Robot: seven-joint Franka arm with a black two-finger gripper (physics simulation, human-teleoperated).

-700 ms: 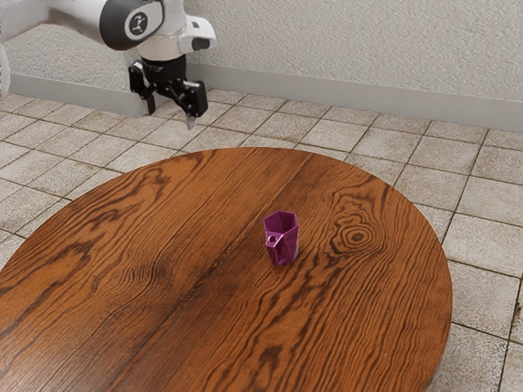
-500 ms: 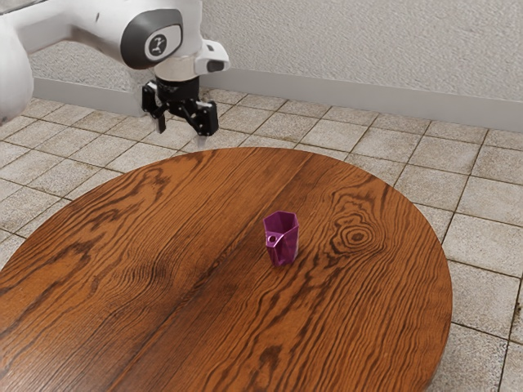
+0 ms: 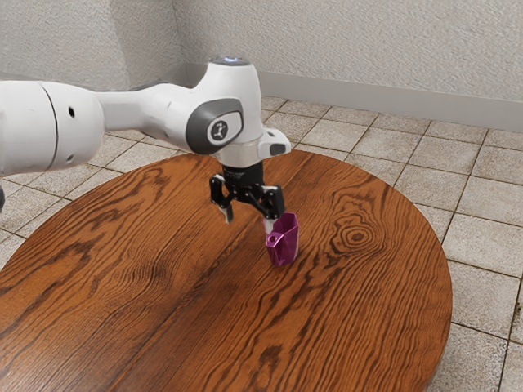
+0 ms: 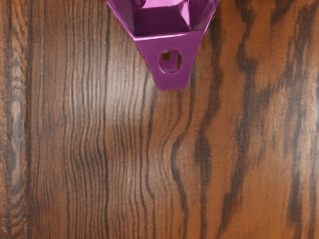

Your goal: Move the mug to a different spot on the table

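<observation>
— Where are we?
— Our gripper (image 3: pixel 249 218) hangs spread and empty just beside the mug (image 3: pixel 283 239), which stands upright mid-table (image 3: pixel 163 269). One finger may graze the rim; we can't tell.
— Then we centre over the wall above the handle (image 4: pixel 171 67), straddle it, and close gently.

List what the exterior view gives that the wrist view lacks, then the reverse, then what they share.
Exterior view: the white arm, the gripper with open fingers close beside the mug, plus the tiled floor and the wall. Wrist view: a look down into the mug's hollow, and the round hole through its handle. Shared: the purple mug standing upright on the wooden table.
</observation>
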